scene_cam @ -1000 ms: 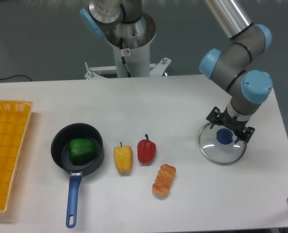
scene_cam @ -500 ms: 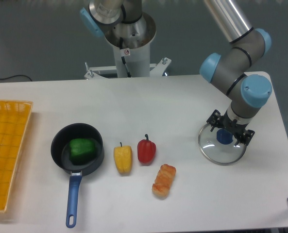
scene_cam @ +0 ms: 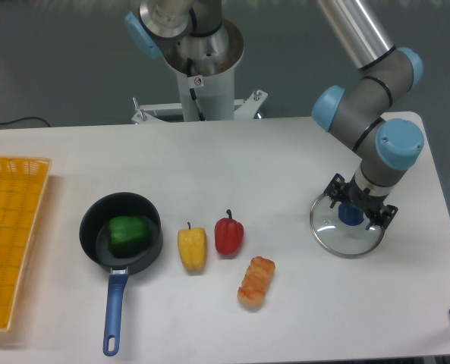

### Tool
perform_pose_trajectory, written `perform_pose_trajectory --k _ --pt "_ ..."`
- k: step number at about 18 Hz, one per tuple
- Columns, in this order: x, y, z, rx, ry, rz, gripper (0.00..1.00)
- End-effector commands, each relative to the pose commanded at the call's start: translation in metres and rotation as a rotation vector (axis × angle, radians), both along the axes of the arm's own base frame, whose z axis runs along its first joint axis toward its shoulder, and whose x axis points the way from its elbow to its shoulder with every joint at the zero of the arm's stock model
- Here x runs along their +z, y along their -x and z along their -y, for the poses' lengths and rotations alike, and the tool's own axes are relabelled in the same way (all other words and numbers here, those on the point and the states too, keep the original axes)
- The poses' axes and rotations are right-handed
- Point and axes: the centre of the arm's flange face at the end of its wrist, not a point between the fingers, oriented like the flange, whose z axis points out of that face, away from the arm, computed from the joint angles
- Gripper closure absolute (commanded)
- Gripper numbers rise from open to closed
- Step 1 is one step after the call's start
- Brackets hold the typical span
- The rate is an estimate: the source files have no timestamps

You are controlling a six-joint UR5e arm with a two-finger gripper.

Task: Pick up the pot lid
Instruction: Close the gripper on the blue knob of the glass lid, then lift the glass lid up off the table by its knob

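Pot lid (scene_cam: 344, 236) is flat on the worktop (scene_cam: 209, 152), toward pic. R edge, clear w/ a dark blue knob (scene_cam: 350, 214) at its middle. My end effector (scene_cam: 358, 203) is down low over it, fingers spread wide, tips on opp. sides of the knob. Can't tell if either tip touches it; looks like a gap to me, so I'd say nothing's held.

Step in hand, IMO: final lining-up for the grasp. Lift is yet to do. Next: check knob sits centred btwn the pads, go down a touch if tips are too high, then close evenly & make sure of the grip before going straight up. Risk: knob's small & prob. smooth, so a high or off-centre pinch could slip or tip the lid; glass may swing a bit once it's up.

Nearest other item is the orange-brown piece (scene_cam: 256, 283), then red pepper (scene_cam: 229, 234), yellow item (scene_cam: 192, 249) & black pan (scene_cam: 94, 229), all well apart from the lid, so no obstacle to a vertical lift.
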Motion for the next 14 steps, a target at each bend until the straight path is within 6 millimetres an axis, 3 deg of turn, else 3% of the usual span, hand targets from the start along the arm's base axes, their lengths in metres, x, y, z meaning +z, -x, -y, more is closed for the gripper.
perform_pose_trajectory --k 14 --pt "-0.0007 -0.0004 0.0003 0.0 0.002 0.001 0.32"
